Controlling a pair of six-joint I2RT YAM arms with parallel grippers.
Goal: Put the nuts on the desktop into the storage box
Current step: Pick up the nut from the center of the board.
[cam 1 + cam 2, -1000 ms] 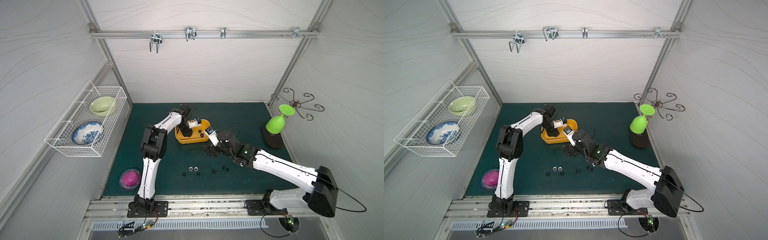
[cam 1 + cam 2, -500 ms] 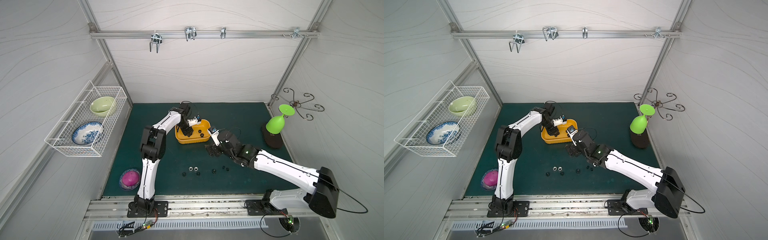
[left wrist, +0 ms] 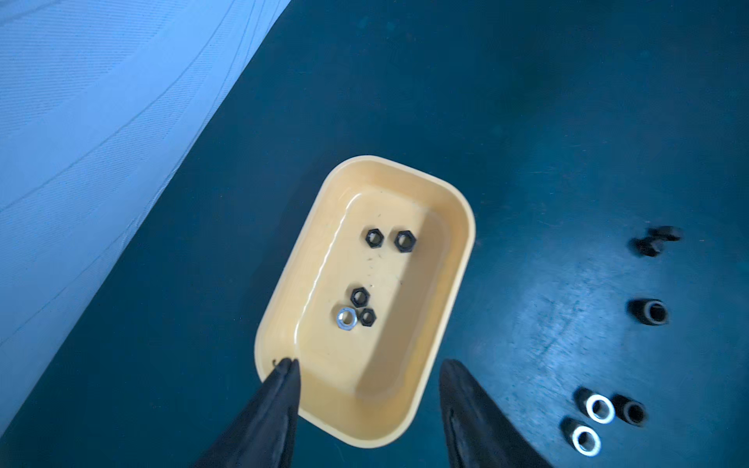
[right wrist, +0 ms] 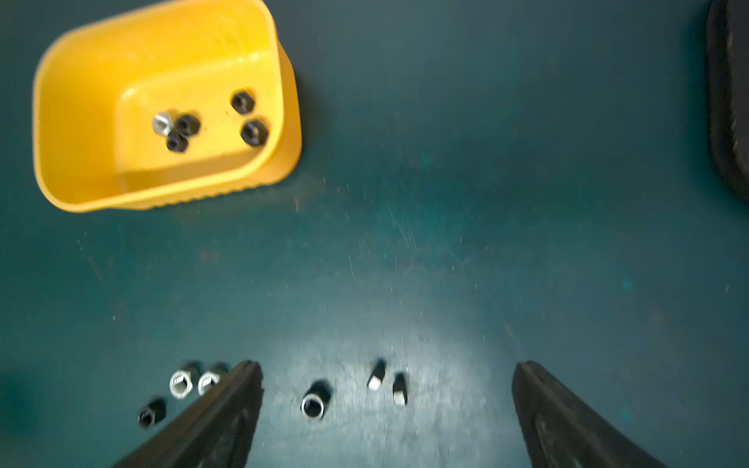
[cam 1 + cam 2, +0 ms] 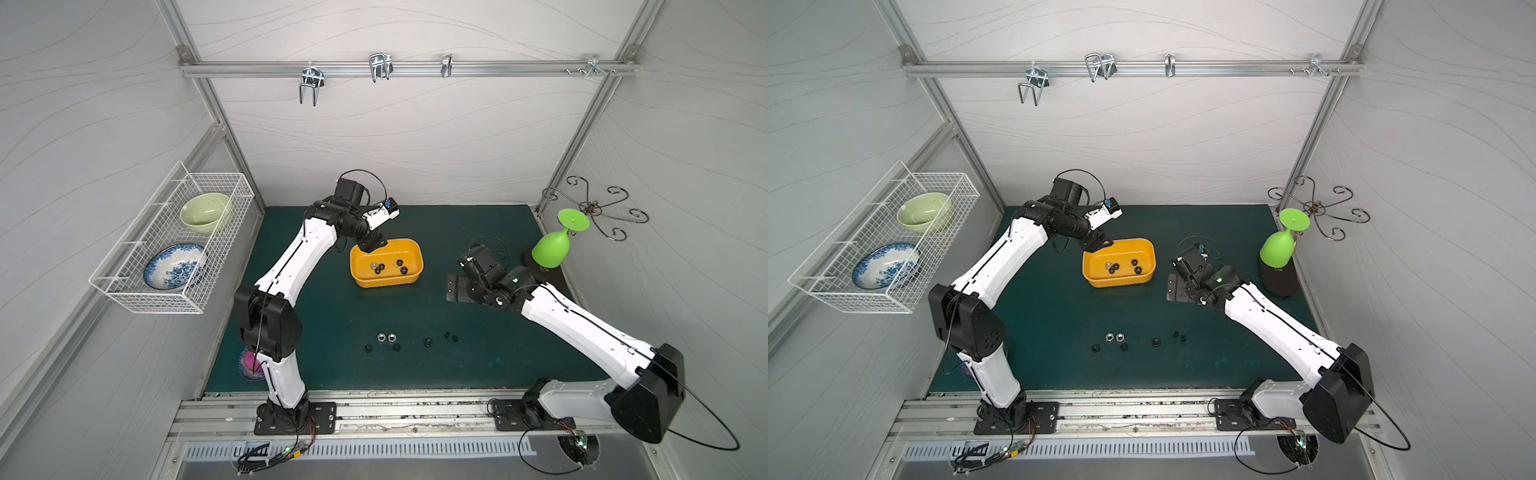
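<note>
The yellow storage box [image 5: 405, 279] [image 5: 1100, 280] stands mid-back on the teal desktop [image 5: 478, 365]. Several nuts lie in it, black ones and a silver one [image 3: 346, 318]. More nuts lie in a loose row nearer the front: two silver ones [image 5: 380, 337] side by side and several black ones [image 5: 427, 342] around them. My left gripper [image 5: 372, 246] [image 3: 367, 362] hangs open and empty above the box's far-left corner. My right gripper [image 5: 457, 286] [image 4: 387, 364] is wide open and empty, well above the desktop to the right of the box; a black nut [image 4: 313, 405] shows between its fingers, farther off.
A white wire basket [image 5: 224, 232] on the left wall holds a pale green bowl and a blue-patterned plate. An upturned green goblet [image 5: 552, 249] rests on a black stand at the right edge, beside a metal hook rack [image 5: 590, 205]. A pink dish [image 5: 251, 361] lies by the left arm's base.
My left gripper has opened and risen a little at the box's far-left corner. My right gripper has drawn away from the box to the right, still open.
</note>
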